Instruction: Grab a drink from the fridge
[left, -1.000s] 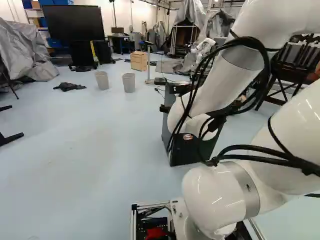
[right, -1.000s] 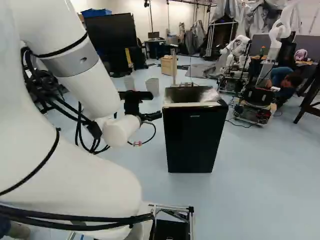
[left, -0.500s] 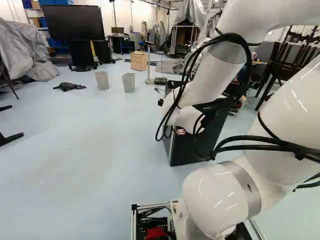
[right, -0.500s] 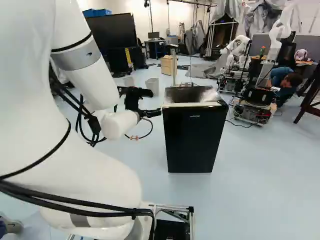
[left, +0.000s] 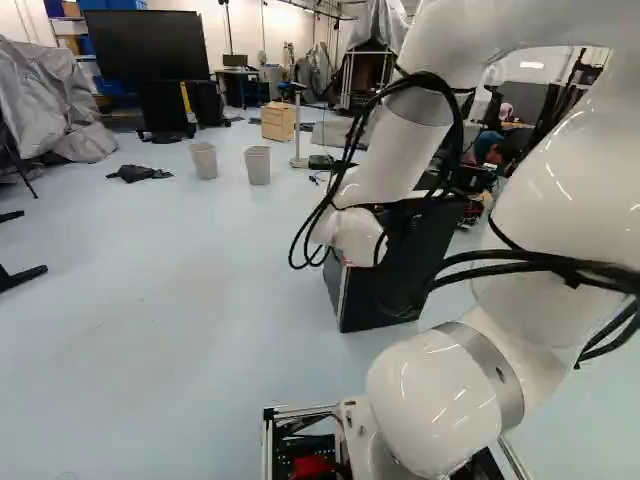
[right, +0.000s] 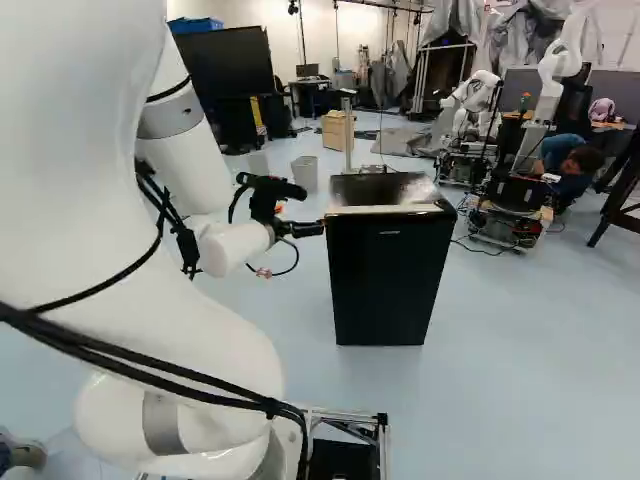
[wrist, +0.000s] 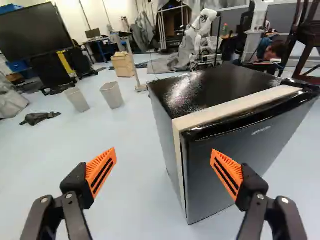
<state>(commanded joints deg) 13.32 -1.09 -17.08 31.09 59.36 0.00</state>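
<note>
In the right base view my gripper (right: 310, 229) is beside the upper left edge of a black fridge (right: 390, 280); whether it touches cannot be told. The wrist view shows the gripper (wrist: 163, 152) with fingers wide apart and nothing held between them. Ahead of it stands the fridge (wrist: 245, 150), upright, its dark door shut against the pale rim of the dark body. One orange pad (wrist: 227, 172) overlaps the door in this view, the other shows against floor. My arm hides part of the fridge in the left base view. No drink is visible.
Two grey bins (left: 257, 165) stand on the floor beyond the fridge, with a wooden box (left: 278, 121) behind them. Another robot (right: 510, 195) is at the back right, a crouching person beside it. A large black screen (wrist: 35, 31) stands farther off.
The arm's upper links have swung leftward in the left base view and rightward in the right one. The gripper has shifted only slightly near the fridge's edge. The base and fridge have stayed put.
</note>
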